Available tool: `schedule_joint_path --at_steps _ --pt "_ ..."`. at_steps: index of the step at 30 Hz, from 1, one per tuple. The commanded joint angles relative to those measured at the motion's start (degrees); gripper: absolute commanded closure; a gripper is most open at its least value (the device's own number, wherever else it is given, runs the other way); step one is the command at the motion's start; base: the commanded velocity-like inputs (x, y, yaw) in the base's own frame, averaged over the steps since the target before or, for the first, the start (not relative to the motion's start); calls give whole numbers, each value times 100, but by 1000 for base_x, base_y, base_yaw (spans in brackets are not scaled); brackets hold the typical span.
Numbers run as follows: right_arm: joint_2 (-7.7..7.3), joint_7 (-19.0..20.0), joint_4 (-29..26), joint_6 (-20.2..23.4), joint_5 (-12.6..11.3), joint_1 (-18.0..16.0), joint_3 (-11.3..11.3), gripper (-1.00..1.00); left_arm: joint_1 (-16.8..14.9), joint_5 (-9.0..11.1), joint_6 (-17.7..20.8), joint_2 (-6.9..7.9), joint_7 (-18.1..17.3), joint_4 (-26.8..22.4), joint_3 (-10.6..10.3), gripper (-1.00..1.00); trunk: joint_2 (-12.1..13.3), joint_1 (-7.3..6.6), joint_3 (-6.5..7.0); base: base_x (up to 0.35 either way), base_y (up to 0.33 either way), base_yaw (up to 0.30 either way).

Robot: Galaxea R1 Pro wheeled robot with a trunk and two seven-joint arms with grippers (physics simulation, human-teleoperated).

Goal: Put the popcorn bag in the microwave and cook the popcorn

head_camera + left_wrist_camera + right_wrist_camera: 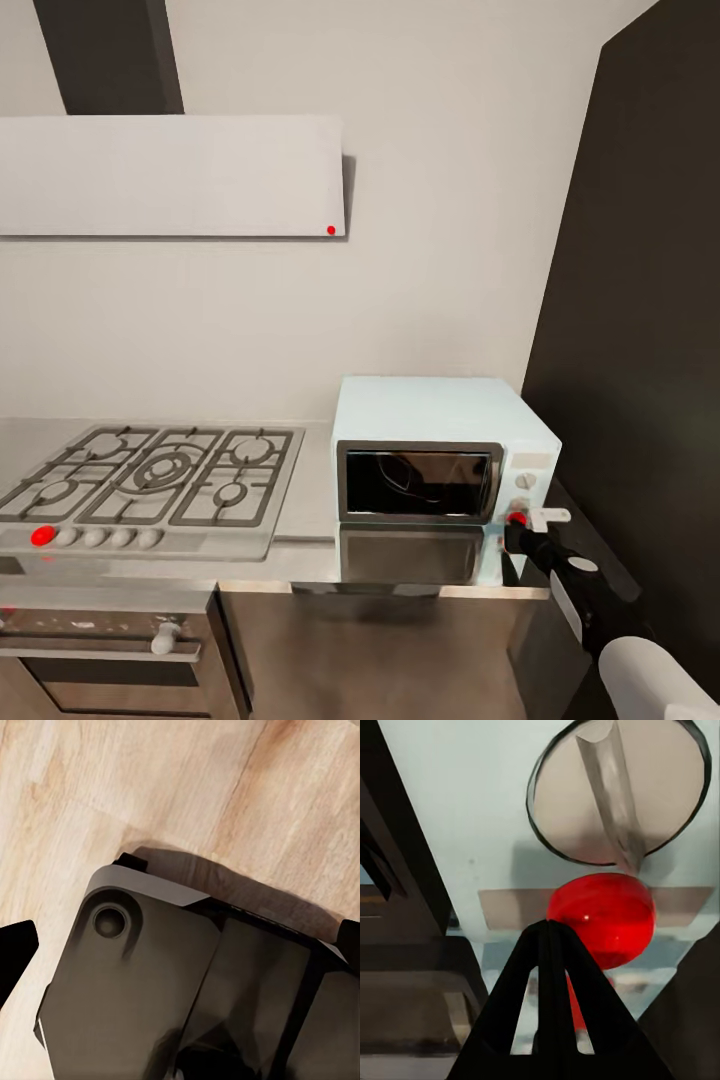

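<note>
The pale mint-blue microwave [440,420] stands on the grey countertop [310,500] with its dark glass door [418,482] closed. A dim rounded shape shows behind the glass, and I cannot tell what it is. The popcorn bag and popcorn are hidden or out of view. My right gripper [514,532] is shut, its tip against the red indicator dot [516,518] under the knob [524,481]. In the right wrist view the closed fingers [521,1005] meet at the red dot [600,919] below a round knob [619,787]. My left gripper [184,949] hangs open over the floor.
A gas hob [150,480] with a red knob lies left of the microwave, under a white range hood [170,175]. A built-in oven [100,660] sits below the hob. A tall dark cabinet [640,300] stands close on the right. Below the left gripper is my dark base [150,990] on wooden floor [187,787].
</note>
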Motion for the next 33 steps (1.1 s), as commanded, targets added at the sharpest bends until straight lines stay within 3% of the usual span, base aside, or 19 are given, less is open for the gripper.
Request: schedule_joint_path --at_steps 1,17,24,33 --pt "5 49 -1 7 60 -2 -45 100 -2 41 -12 -2 22 0 -47 -100 -4 2 -2 0 0 0" --pt "-7 32 16 -1 51 -2 -53 100 -1 42 -12 7 22 2 -48 -100 -4 2 -2 40 -13 0" --pt "-135 33 25 -1 34 -2 -53 100 -2 42 -12 7 22 2 -46 -100 -4 2 -2 50 -1 0" --pt "-136 91 23 8 34 -2 -50 100 -4 41 -12 -14 30 2 -35 -100 -4 2 -2 -101 0 0"
